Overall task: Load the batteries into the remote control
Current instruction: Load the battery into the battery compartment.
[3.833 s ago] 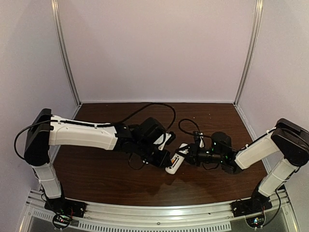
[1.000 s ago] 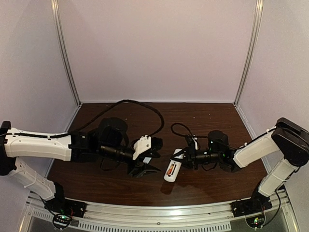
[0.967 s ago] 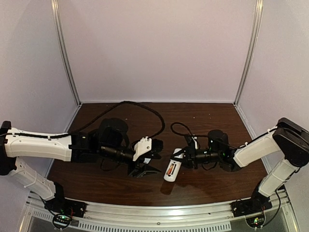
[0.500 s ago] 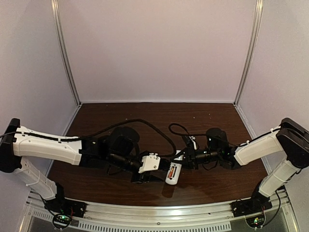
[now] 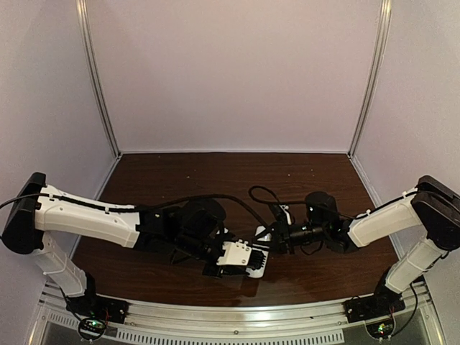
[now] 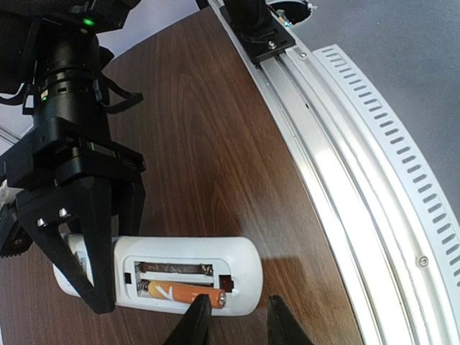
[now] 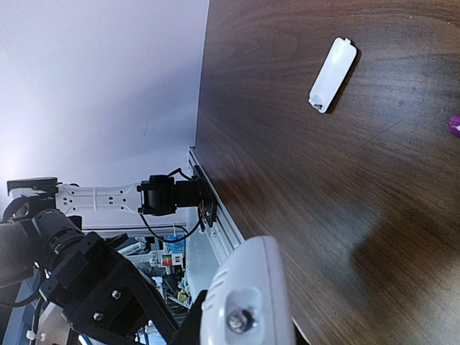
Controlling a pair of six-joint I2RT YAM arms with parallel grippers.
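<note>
Top view looked down from behind; close left wrist view shared its remote control (image 6: 180, 249); right wrist view seemingly skimmed the table (image 7: 302, 187).

desk (image 6: 215, 129): dark brown wood | held above it by the right gripper: slim white plastic remote control (image 6: 248, 262), recess up | lying on it: small white oblong plastic cover (image 7: 332, 75)

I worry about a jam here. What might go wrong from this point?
1. The left gripper has one fingertip against the orange battery; a skewed push might pop it out of the recess in the remote control.
2. The right gripper clamps only the remote's far end, so pressing near the free end may twist it in that grip.
</note>
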